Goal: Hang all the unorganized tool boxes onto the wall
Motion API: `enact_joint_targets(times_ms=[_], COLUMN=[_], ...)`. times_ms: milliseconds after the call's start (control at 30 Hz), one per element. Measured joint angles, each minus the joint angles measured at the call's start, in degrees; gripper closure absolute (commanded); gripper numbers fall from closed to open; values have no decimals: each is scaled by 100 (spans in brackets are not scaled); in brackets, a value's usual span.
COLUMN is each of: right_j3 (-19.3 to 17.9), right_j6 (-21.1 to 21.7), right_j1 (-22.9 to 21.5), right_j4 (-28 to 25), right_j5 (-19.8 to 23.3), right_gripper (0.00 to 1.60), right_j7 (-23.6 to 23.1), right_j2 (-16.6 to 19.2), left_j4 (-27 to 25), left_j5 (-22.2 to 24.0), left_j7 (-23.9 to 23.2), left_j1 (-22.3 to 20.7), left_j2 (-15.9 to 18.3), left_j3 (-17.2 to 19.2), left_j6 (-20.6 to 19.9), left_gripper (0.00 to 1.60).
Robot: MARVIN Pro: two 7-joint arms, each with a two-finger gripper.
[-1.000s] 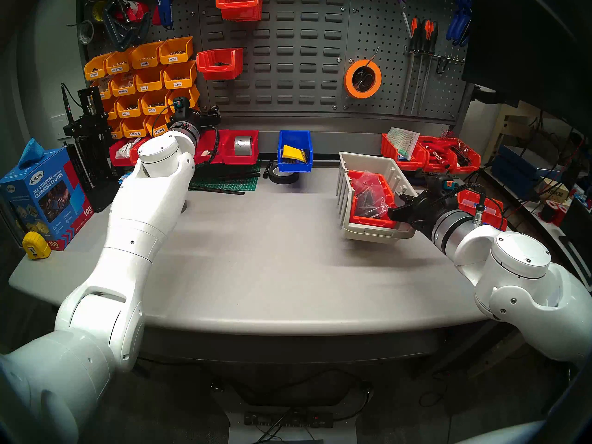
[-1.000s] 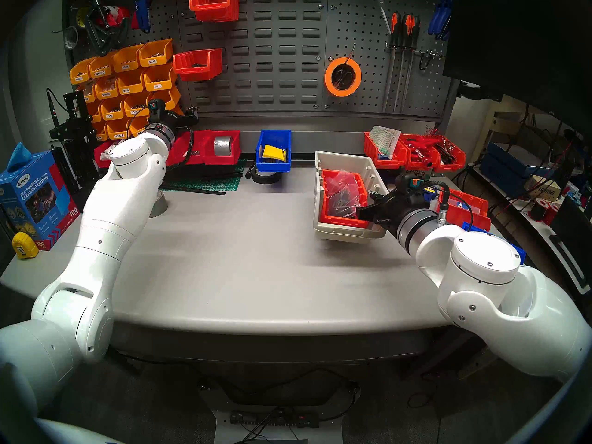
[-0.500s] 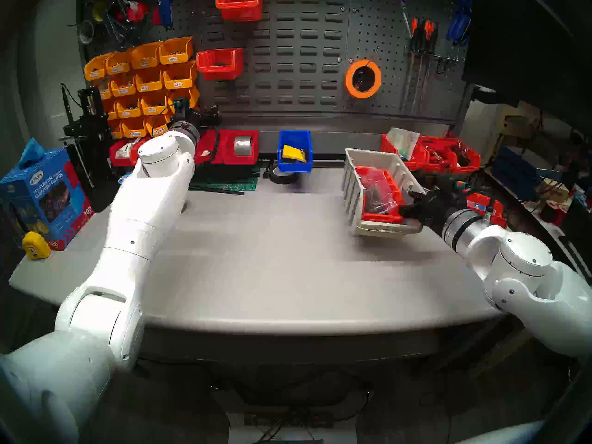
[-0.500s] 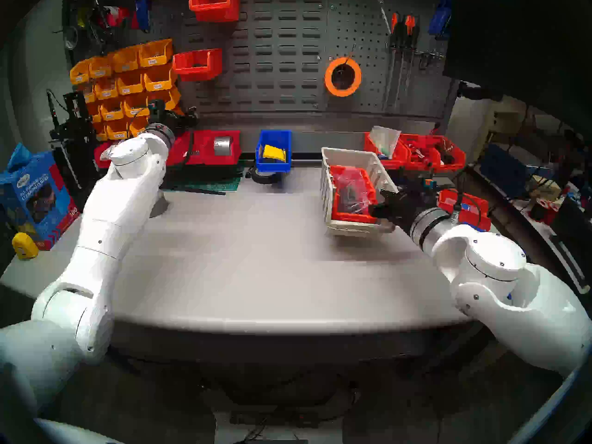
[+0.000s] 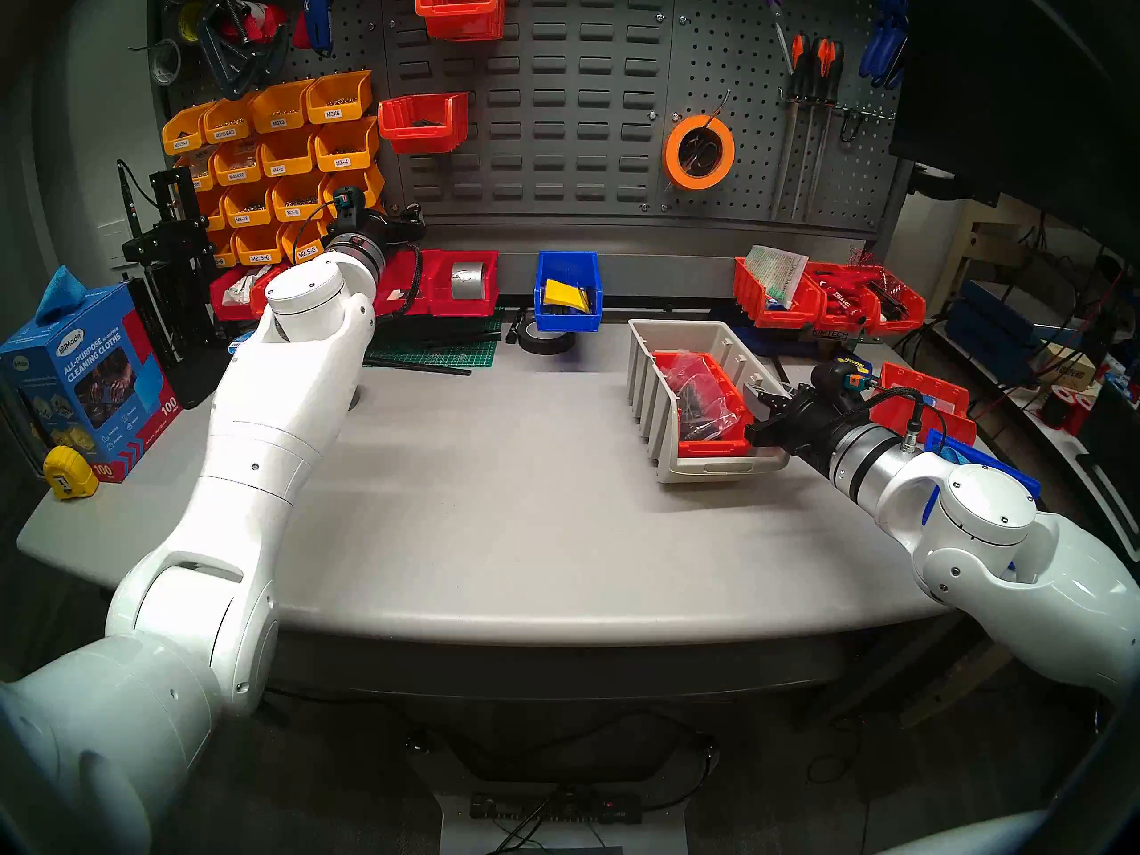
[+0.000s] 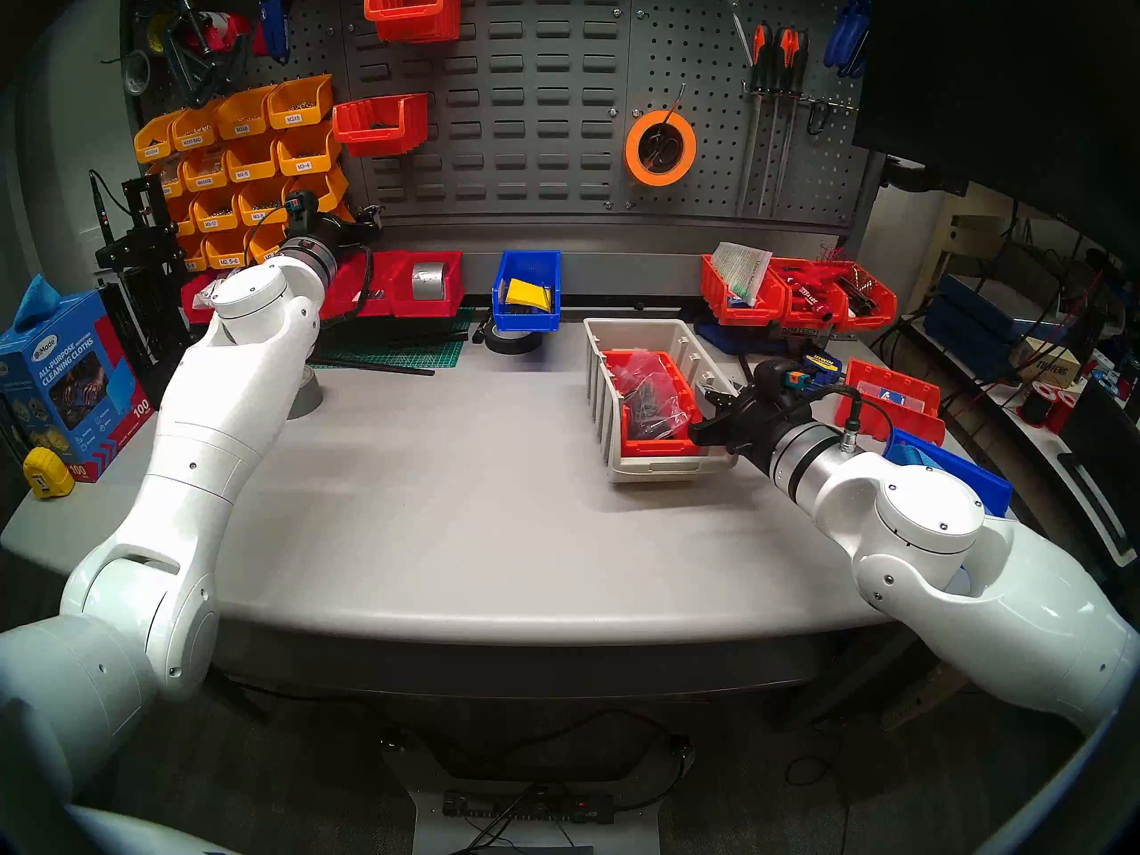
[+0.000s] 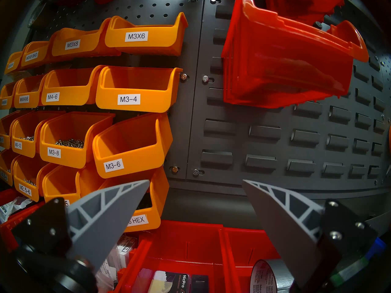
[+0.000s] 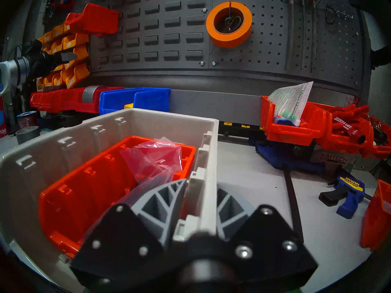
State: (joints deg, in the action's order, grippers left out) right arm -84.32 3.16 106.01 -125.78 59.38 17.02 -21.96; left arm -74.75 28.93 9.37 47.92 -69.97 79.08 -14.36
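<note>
The right tool (image 8: 201,193) pinches the beige bin's (image 5: 654,366) right wall on the desk (image 5: 493,496); the left tool (image 7: 195,181) is spread near the wall (image 5: 555,113).

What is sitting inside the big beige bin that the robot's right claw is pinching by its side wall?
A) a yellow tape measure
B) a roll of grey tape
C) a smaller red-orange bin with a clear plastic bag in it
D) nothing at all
C: the right wrist view shows a red-orange bin holding a clear plastic bag inside the beige bin, whose wall the right gripper clamps.

Clear plastic bag (image 8: 157,159) hides the red-orange bin's (image 8: 84,193) contents.
</note>
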Motion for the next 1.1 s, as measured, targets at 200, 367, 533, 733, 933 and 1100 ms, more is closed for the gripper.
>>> enact_joint_targets(times_ms=[200,367,533,733,933,1100], right_j3=[118,238,390,545,637,772], right_j6=[4,9,15,20,19,20], right_j1=[-259,-506,-738,-1007,-1265,-1528], right_j4=[93,220,380,526,598,726], right_j5=[-145,-282,-420,-590,-756,-944], right_gripper=[160,160,160,160,160,160], right_j7=[-57,-70,-56,11,68,105], right_j2=[-198,-418,-653,-961,-1277,-1592], left_j4=[0,0,0,0,0,0], left_j5=[1,1,1,1,1,1], left_j7=[-1,-2,-3,-3,-3,-3], left_j1=[0,0,1,2,3,3], left_j2=[0,0,1,1,1,1], left_j3=[0,0,0,0,0,0], left_j6=[0,0,0,-1,-1,-1], left_gripper=[0,0,0,0,0,0])
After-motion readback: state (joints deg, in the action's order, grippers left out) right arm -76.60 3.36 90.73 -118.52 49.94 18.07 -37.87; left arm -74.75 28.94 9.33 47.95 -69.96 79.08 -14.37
